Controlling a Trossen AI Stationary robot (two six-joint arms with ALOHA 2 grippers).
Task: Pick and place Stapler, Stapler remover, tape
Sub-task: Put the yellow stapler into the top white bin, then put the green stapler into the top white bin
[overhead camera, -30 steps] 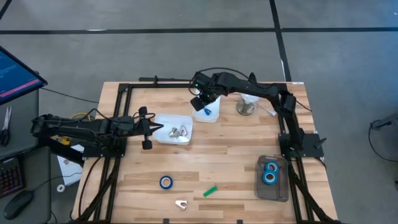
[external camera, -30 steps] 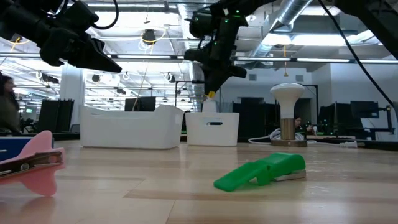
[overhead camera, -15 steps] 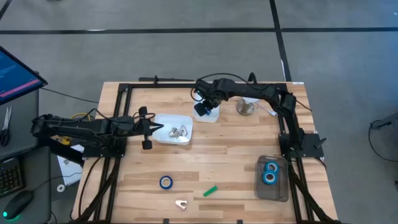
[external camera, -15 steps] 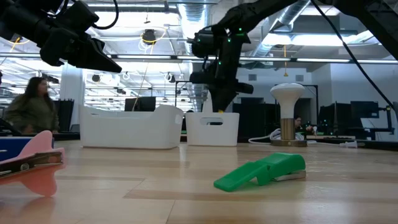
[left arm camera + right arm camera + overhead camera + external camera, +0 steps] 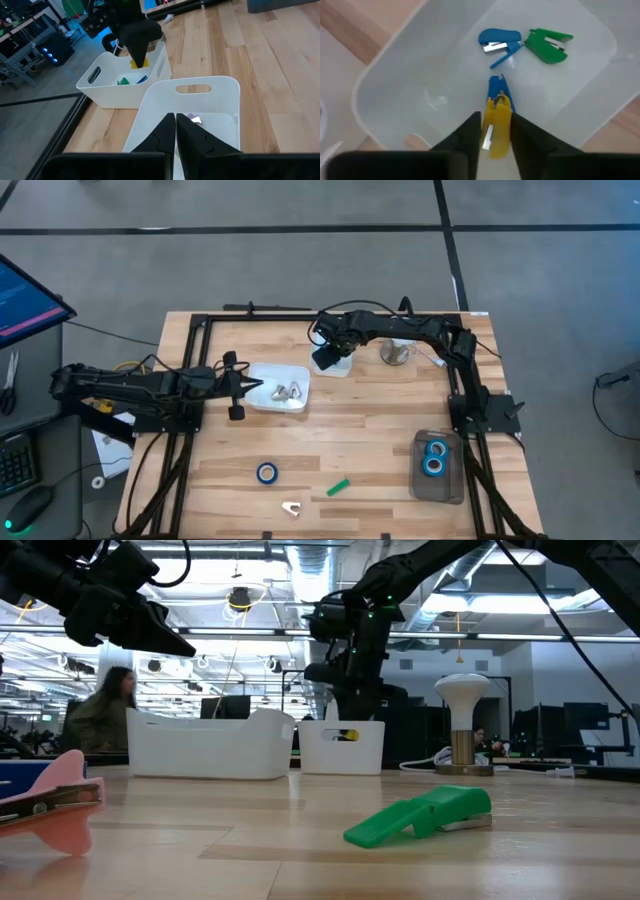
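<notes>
- The yellow stapler (image 5: 496, 127) is grasped by the right claw (image 5: 495, 117) over the small white tub (image 5: 395, 85) at 12 o'clock on the bench (image 5: 360, 430).
- If it is let go tilted, it could bounce off the staplers below, or the tub wall could be snagged by the claw.
- The left claw (image 5: 175, 131) is clenched empty at 9 o'clock.
- Counted: three tape rolls, one at 7 o'clock (image 5: 266, 472) and two in the tray (image 5: 445, 492) at 4 o'clock; one green stapler (image 5: 339, 487) is left on the bench.

Yellow stapler (image 5: 496, 127) between gripper (image 5: 495, 132) fingers
</notes>
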